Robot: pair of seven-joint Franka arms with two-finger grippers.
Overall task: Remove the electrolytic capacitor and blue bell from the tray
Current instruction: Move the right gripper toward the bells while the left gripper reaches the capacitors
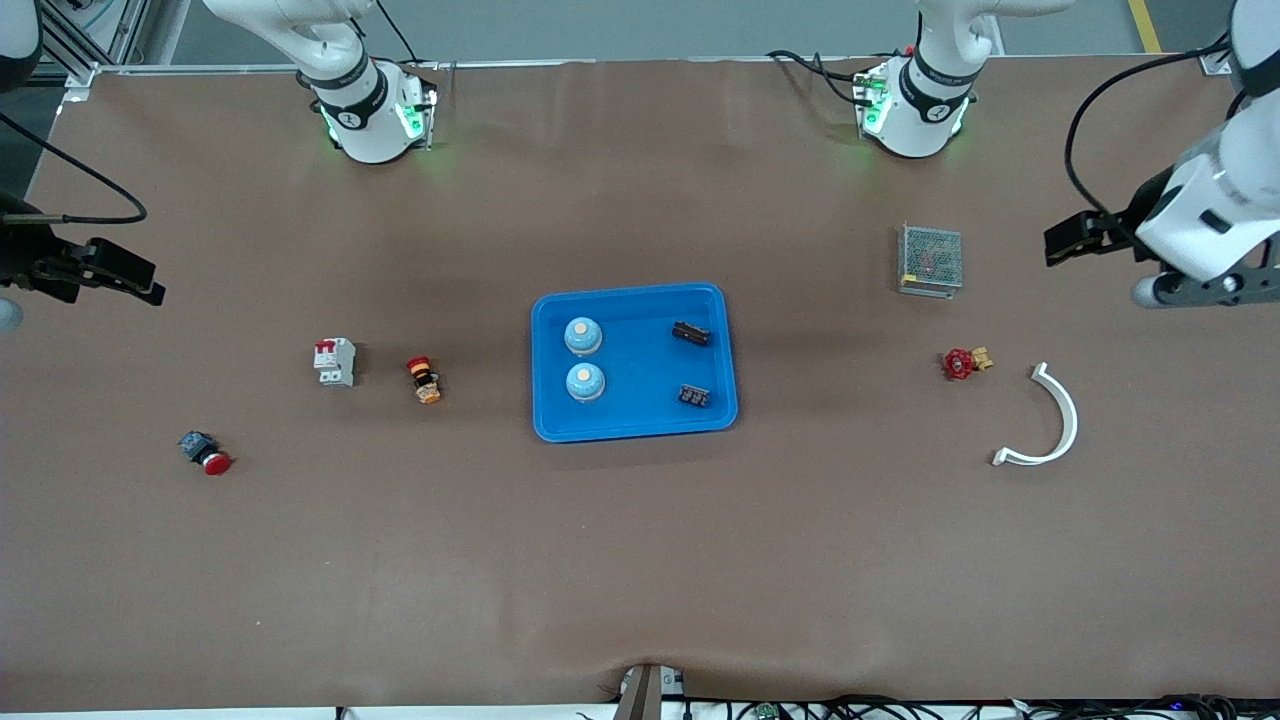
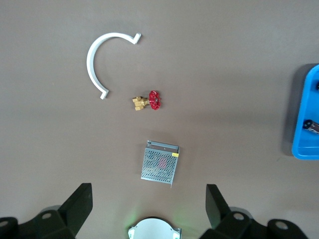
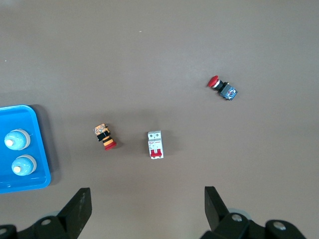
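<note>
Front view: blue tray [image 1: 634, 432] holds two bells [image 1: 583, 336] and what look like two capacitors [image 1: 691, 333], table centre. Left gripper [image 1: 1075, 240] at three o'clock and right gripper [image 1: 125, 275] at nine hover wide open, empty, over the table's ends.

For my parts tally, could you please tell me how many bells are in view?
2, both in the tray, along its side toward the right arm's end: one bell farther from the front camera, the other bell just nearer. Nothing appears to hide more.
</note>
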